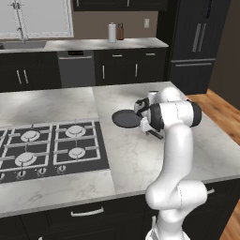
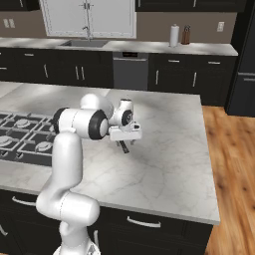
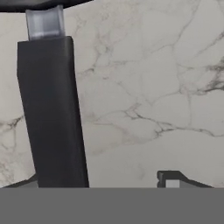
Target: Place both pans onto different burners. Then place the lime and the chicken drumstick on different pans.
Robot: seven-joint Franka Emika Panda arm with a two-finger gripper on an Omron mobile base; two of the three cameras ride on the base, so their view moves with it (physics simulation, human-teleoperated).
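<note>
While the gripper [image 3: 109, 181] hangs low over the dark pan's handle [image 3: 50, 113], its jaws stand wide astride it; the dark pan [image 1: 125, 119] lies right of the cooktop [image 1: 51, 147].

Home kitchen: black gas cooktop [image 1: 49, 147] set in a marble island counter [image 1: 136, 154], sink [image 2: 83, 44] under a window, dark cabinets [image 1: 126, 68], fridge [image 1: 194, 42].

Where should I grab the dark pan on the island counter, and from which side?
Take the dark pan by its long handle, coming straight down from above. The handle lies flat on the marble counter as a narrow straight bar, so the fingers can straddle it; the gripper hangs over it with one finger beside it.
</note>
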